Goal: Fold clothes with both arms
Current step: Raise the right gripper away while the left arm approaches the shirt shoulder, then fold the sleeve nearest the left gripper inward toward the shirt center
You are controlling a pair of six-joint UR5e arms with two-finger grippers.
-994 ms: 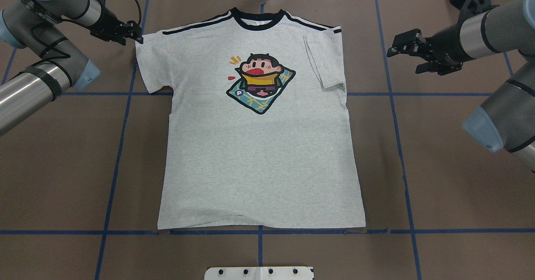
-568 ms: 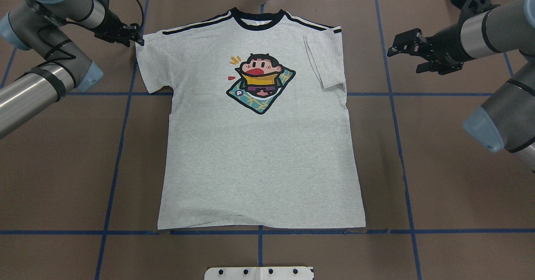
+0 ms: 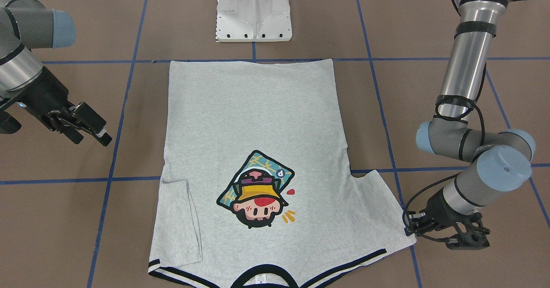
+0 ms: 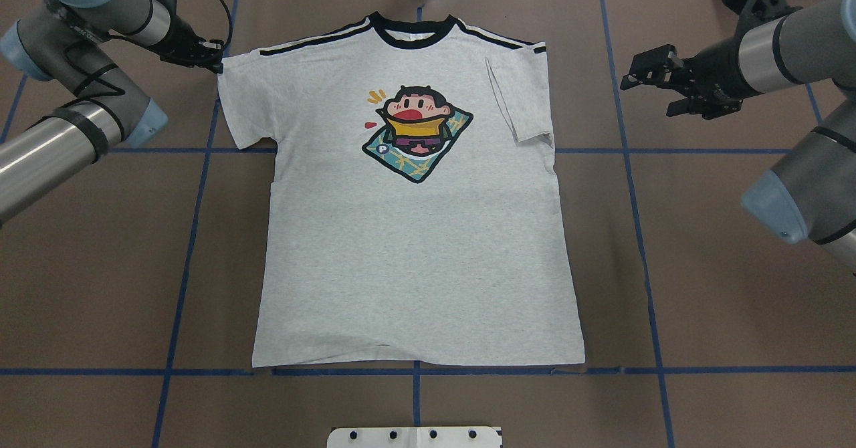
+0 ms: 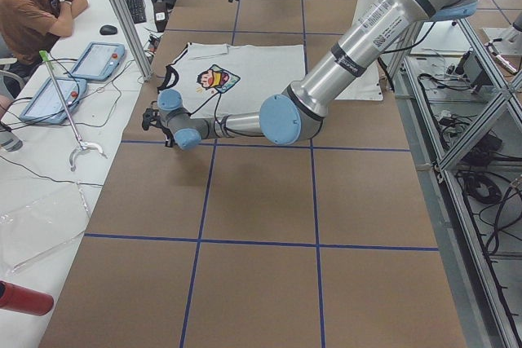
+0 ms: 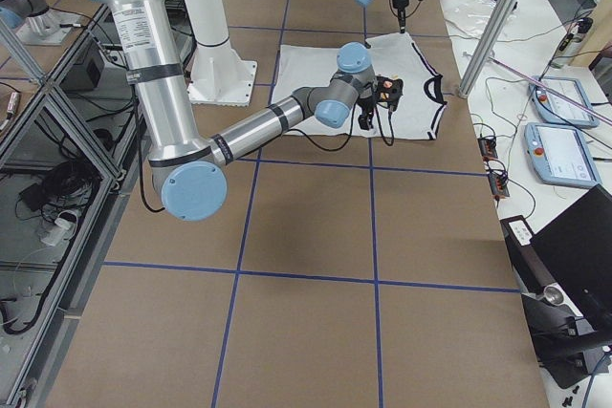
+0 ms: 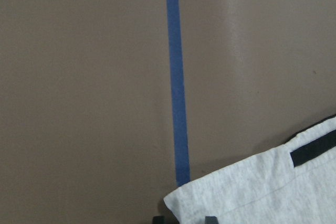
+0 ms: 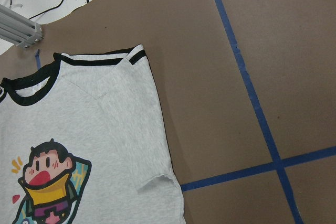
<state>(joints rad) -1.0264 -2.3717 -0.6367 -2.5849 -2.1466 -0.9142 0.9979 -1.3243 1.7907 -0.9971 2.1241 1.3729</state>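
Front-facing, T-shirt (image 3: pixel 253 116): it lay flat and print-up in the middle of the table (image 3: pixel 408 21), hem toward the edge by the pedestal base (image 3: pixel 253 10) and collar toward the opposite edge. That likely gave each arm 1 sleeve to reach.
Front-facing, left gripper (image 3: pixel 410 228): it sat low at the outer corner of the left sleeve (image 3: pixel 378 210), placed, I judged, to pick that corner up.
Front-facing, right gripper (image 3: pixel 92 129): it hung over bare table, well apart from the shirt, with jaws spread and nothing held. It was probably waiting clear.
Overhead, right sleeve (image 4: pixel 518 100): it was folded inward over the chest, so 1 of 2 sleeve folds looked done.
Overhead, left sleeve (image 4: pixel 244 107): it was spread outward, with its corner at the left gripper (image 4: pixel 212 60).
Left side, left gripper (image 5: pixel 151 120): the near arm stretched low toward the table's collar-end edge. A person (image 5: pixel 33 6) sat beyond that edge.
Right side, right gripper (image 6: pixel 387 93): it was raised near the shirt's folded side, and the jaws were too small to judge there.
Left wrist, fingertips (image 7: pixel 210 219): 2 dark tips showed with a narrow gap, the sleeve corner lying between them beside a blue tape line (image 7: pixel 176 77). The jaws seemed not yet clamped.
Right wrist, T-shirt (image 8: pixel 94 129): the folded sleeve and the collar were in view and no fingers showed, which fitted a stand-off pose.
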